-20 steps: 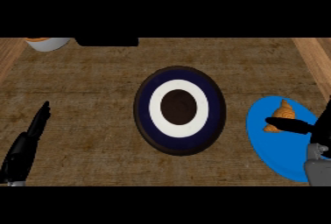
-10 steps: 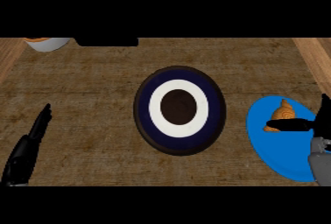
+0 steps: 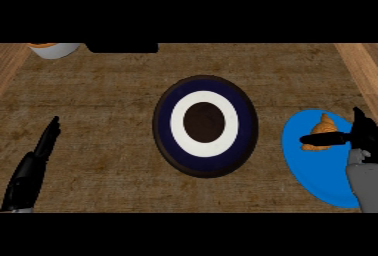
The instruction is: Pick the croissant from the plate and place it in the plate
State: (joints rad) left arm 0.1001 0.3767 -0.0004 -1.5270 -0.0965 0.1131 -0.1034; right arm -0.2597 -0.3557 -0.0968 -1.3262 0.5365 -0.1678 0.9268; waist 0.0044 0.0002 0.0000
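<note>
An orange-brown croissant [image 3: 322,128] lies on the upper part of a blue plate [image 3: 310,172] at the right. My right hand [image 3: 360,134] comes in at the right edge beside it. Its thumb [image 3: 322,139] reaches left across the croissant's lower half, and its fingers [image 3: 359,119] stand straight a little to the croissant's right, so the hand is open. A dark blue plate [image 3: 166,125] with a white ring and a brown centre sits mid-counter with nothing on it. My left hand [image 3: 38,155] rests open at the far left, fingers straight.
A white bowl [image 3: 55,49] with something orange in it sits at the top left, beside a black object [image 3: 122,47] at the counter's back edge. Wooden borders run along the left and right sides of the brown counter.
My right hand has shifted slightly away from the right edge, its fingers now upright beside the croissant, with the thumb still across it. Croissant, plates and left hand have stayed put.
</note>
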